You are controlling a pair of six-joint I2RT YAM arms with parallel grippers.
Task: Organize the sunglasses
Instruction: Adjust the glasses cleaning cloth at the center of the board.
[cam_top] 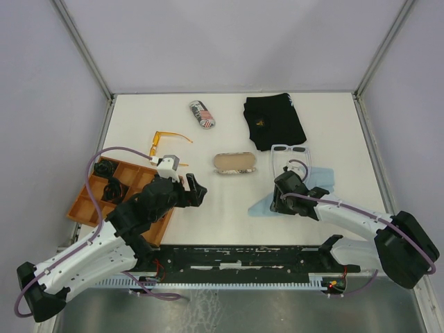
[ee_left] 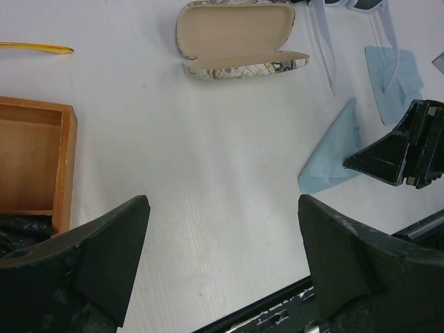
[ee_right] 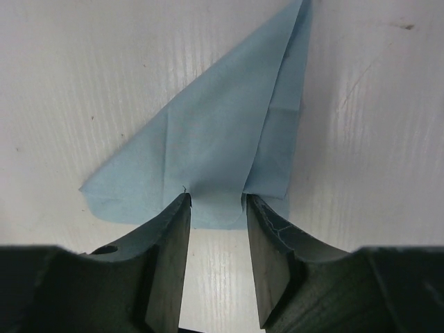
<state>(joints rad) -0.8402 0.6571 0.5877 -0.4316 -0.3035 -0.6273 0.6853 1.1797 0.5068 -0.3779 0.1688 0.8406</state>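
The translucent orange-amber sunglasses (cam_top: 166, 139) lie just beyond the brown wooden tray (cam_top: 82, 208). The white-framed dark-lensed sunglasses (cam_top: 289, 148) sit near the black folded garment (cam_top: 274, 121). The left gripper (ee_left: 222, 208) is spread wide above the bare white worktop (cam_top: 229, 208). The right gripper (ee_right: 216, 201) is narrowed, with a gap left, its tips at a light blue cloth (ee_right: 208, 139) edge.

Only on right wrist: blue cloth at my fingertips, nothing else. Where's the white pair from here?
Observer: Beyond your right hand, the white sunglasses lie unfolded, one arm over a second blue cloth.
Operator: Orange pair?
Observer: The orange sunglasses lie on the table past the wooden tray, not in it.
Operator: Left hand?
Observer: The left hand hangs open above the table, holding nothing.
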